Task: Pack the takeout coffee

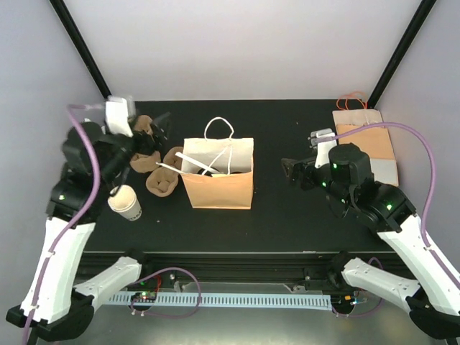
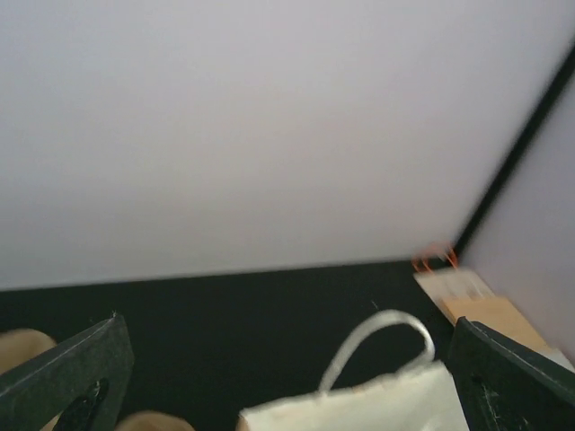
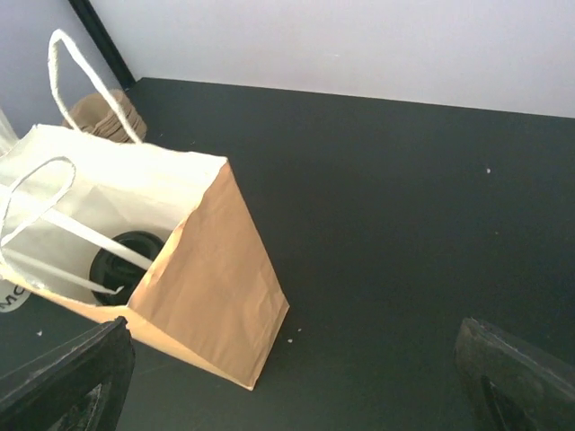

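The coffee cup (image 3: 123, 268) is sitting inside the brown paper bag (image 3: 216, 278), showing only its round black lid. The left gripper (image 2: 286, 359) and the right gripper (image 3: 295, 341) are hanging spread wide, holding nothing.

The top camera looks down from behind over the whole bench (image 1: 287, 215). The left wrist view faces the back wall, the right tilts down, nearer; all share the paper bag (image 1: 219, 188).
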`<state>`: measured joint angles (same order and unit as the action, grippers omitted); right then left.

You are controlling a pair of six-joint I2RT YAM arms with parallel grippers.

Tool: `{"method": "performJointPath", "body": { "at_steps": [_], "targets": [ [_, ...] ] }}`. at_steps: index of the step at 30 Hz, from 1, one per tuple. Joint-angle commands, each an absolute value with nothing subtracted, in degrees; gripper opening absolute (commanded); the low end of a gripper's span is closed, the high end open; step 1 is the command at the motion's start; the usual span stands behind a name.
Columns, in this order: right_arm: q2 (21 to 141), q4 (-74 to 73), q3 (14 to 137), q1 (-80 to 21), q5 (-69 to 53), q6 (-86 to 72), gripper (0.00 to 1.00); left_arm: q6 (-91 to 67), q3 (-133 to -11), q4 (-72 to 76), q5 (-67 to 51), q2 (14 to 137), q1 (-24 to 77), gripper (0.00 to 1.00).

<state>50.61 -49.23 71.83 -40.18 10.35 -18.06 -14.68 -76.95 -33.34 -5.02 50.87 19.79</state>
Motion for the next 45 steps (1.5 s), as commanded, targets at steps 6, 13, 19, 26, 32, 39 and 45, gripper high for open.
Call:
{"method": "performJointPath", "body": {
  "at_steps": [6,13,19,26,32,39,45],
  "targets": [
    [50.9,-38.9,68.8,-26.7,5.3,-17.4,1.0,-17.4,-82.7,-45.5,-12.0,57.8,-4.0,0.99],
    [50.3,-24.0,55.0,-3.7,-9.0,-24.3,1.0,-22.9,-62.6,-31.5,-10.2,57.6,-12.0,0.99],
    [41.1,2.2,33.5,-1.2,-2.9,-14.6,1.0,-19.0,-30.2,7.0,-17.4,44.4,-11.3,0.99],
    [38.5,19.1,20.6,-1.3,-4.9,-6.6,1.0,-10.9,-25.9,12.3,-10.3,51.0,-7.0,0.99],
    [42.2,28.2,13.8,-1.2,0.7,-3.6,1.0,-5.1,-17.7,30.5,-8.5,55.0,-5.9,0.99],
    [52.3,45.0,7.2,-0.8,2.5,-0.5,1.0,-3.0,-14.1,45.9,-7.7,64.3,-5.4,0.99],
    [65.6,59.1,7.9,-0.7,-0.6,1.4,1.0,0.0,-14.7,54.3,-8.9,72.5,-4.5,0.99]
  ]
}}
